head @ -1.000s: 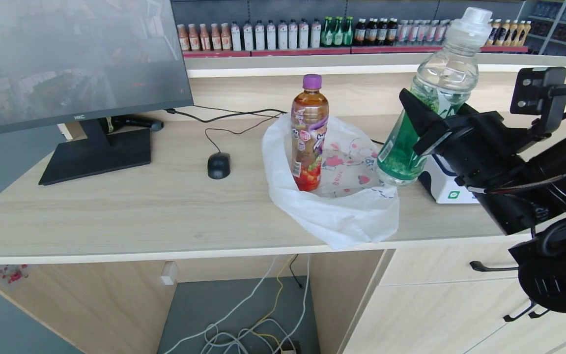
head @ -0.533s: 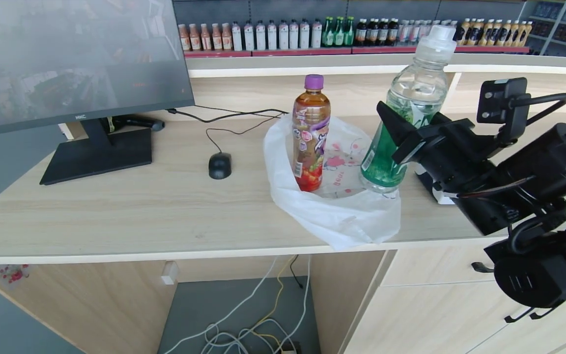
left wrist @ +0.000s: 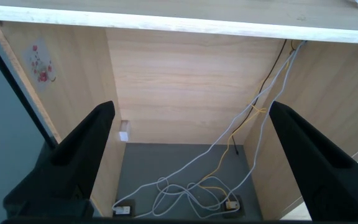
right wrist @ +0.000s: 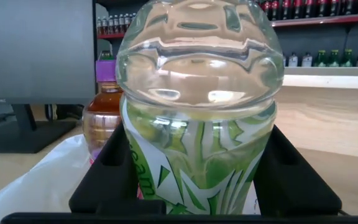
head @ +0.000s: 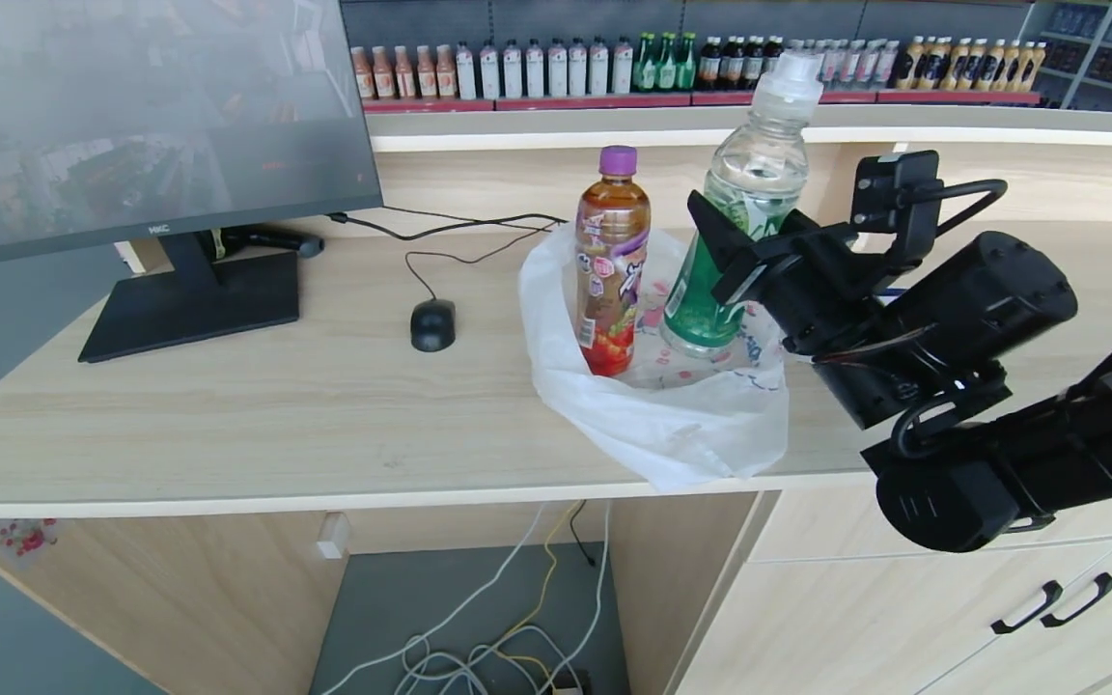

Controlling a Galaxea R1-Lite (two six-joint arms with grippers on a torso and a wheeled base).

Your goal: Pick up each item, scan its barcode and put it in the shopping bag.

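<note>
Over the white shopping bag [head: 653,425] on the counter [head: 276,405], the right gripper [head: 728,259] is clamped on a green-labelled water bottle [head: 744,217]. The bottle is tilted a little, its base at the bag's open mouth, just beside the purple-capped tea bottle [head: 609,270] standing upright inside. Below the counter edge hangs the left gripper [left wrist: 191,109] — fingers wide apart, facing loose cables [left wrist: 197,186].

This was a shop, seen at its checkout counter [head: 276,405], a long light-wood top. Beyond the counter's far edge, a wall shelf [head: 672,98] carried rows of bottled drinks [head: 537,69]. On the counter stood a monitor [head: 131,116], a mouse [head: 431,324] and a thin plastic shopping bag [head: 672,434]. Under the counter lay loose cables [head: 479,637] beside drawers [head: 903,608].
</note>
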